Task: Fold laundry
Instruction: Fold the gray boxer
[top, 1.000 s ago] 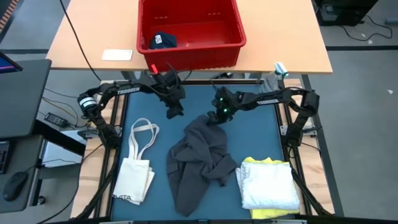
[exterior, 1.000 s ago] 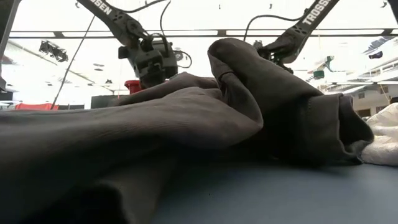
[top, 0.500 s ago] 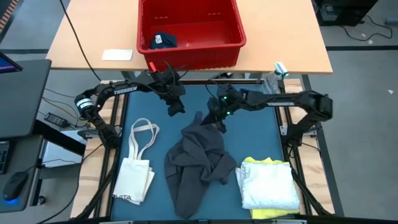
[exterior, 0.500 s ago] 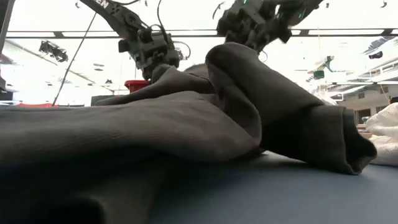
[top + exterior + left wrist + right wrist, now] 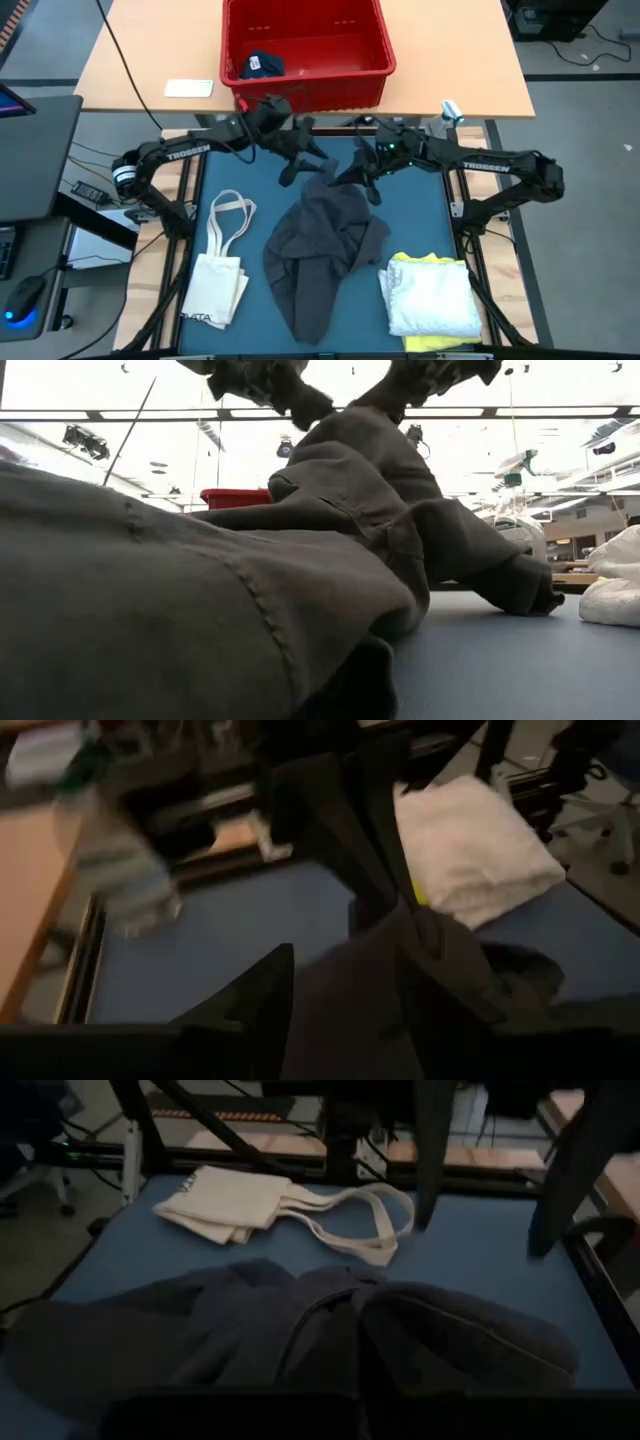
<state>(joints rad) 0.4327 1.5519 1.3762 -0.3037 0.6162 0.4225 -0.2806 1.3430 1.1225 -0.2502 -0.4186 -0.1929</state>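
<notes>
Grey garment [image 5: 320, 255]: large, dark, crumpled mid-table on the blue table [image 5: 420, 215]; its far edge is lifted into a peak, seen in the low view [image 5: 370, 470].
White garment [image 5: 432, 296]: folded at the near right corner, lying on the yellow garment [image 5: 440, 342], which shows at its edges.
Tote bag [image 5: 218, 272]: cream, near left, handles pointing to the far side, apart from the grey cloth.
Left claw [image 5: 292, 172]: above the far edge of the grey garment, left of the peak; part open.
Right claw [image 5: 365, 185]: at the far edge beside the left one, pinched on the raised grey cloth.
Red bin [image 5: 305, 50]: on the wooden table beyond, with a small dark piece [image 5: 261, 66] inside.
</notes>
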